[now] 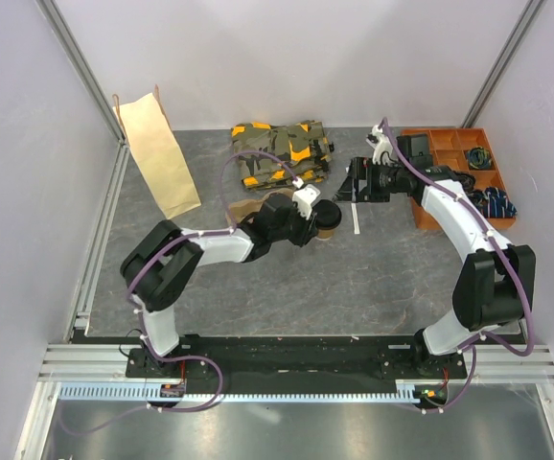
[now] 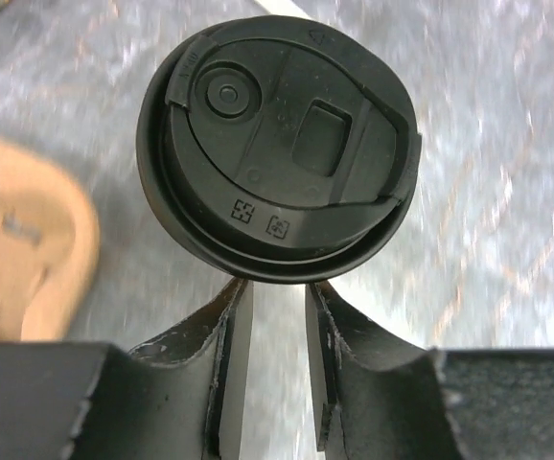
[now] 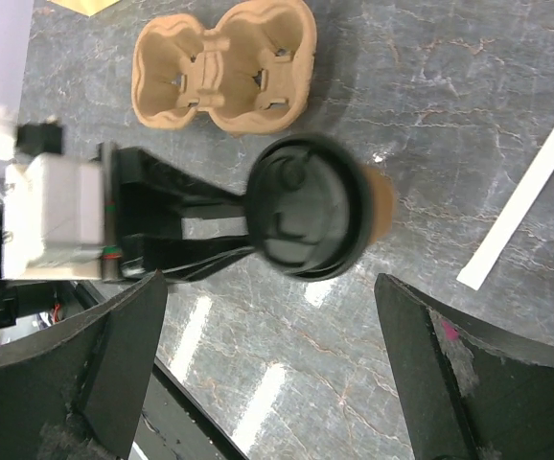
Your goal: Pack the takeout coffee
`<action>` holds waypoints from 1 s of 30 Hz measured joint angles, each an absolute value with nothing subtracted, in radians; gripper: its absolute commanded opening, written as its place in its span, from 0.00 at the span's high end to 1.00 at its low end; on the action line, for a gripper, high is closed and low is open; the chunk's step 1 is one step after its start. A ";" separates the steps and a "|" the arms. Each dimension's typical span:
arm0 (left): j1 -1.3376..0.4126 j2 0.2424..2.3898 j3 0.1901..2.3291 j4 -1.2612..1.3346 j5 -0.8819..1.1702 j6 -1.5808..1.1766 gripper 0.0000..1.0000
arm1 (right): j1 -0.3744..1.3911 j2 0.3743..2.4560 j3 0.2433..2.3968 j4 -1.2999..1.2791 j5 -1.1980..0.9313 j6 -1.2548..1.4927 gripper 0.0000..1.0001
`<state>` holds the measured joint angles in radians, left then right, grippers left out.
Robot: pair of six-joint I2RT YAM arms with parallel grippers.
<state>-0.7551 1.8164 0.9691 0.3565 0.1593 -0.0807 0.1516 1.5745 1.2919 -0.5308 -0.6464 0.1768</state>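
We are looking down on a grey stone-patterned table [image 1: 354, 278]. At its far left a tall paper bag [image 1: 160, 153] is leaning against the wall. A camouflage bundle [image 1: 282, 149] is lying at the far middle, and an orange compartment box [image 1: 450, 158] is sitting at the far right.

The right gripper [image 3: 267, 287] is hovering above the scene with its pincer released, fingers spread wide around nothing. The left gripper [image 2: 279, 287] is reaching in low, its jaws standing only narrowly apart. Its fingertips [image 2: 234, 297] are disappearing under the lid's rim, so we cannot tell whether they are grasping.

The brown pulp cup tray [image 3: 224, 62] is lying empty. The takeout coffee [image 2: 277, 144] is standing lidded on the table just beside that tray, at the left gripper's tip. A thin white strip [image 3: 526, 220] is lying nearby.
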 measured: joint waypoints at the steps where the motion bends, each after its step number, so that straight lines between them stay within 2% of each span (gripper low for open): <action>1: -0.757 1.845 0.996 0.364 0.158 -0.088 0.65 | 0.148 1.575 1.291 -0.531 -0.646 0.179 0.02; 8: -0.786 1.981 1.120 0.390 0.151 -0.111 0.64 | 0.133 1.575 1.291 -0.531 -0.638 0.180 0.02; 14: -0.781 1.952 1.118 0.335 0.167 -0.112 0.42 | 0.126 1.575 1.305 -0.538 -0.625 0.175 0.02; 19: -0.742 1.676 0.993 0.139 0.250 -0.109 0.30 | 0.126 1.574 1.360 -0.540 -0.619 0.163 0.02; 24: -0.630 1.362 1.028 -0.148 0.392 -0.078 0.24 | 0.126 1.573 1.389 -0.539 -0.620 0.157 0.02; 30: -0.255 1.180 1.199 -0.476 0.585 0.072 0.23 | 0.128 1.573 1.391 -0.539 -0.624 0.152 0.02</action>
<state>-0.2554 1.1805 1.1988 -0.4755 0.5850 0.0719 0.1280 1.5734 1.3907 -0.5388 -0.6239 0.1520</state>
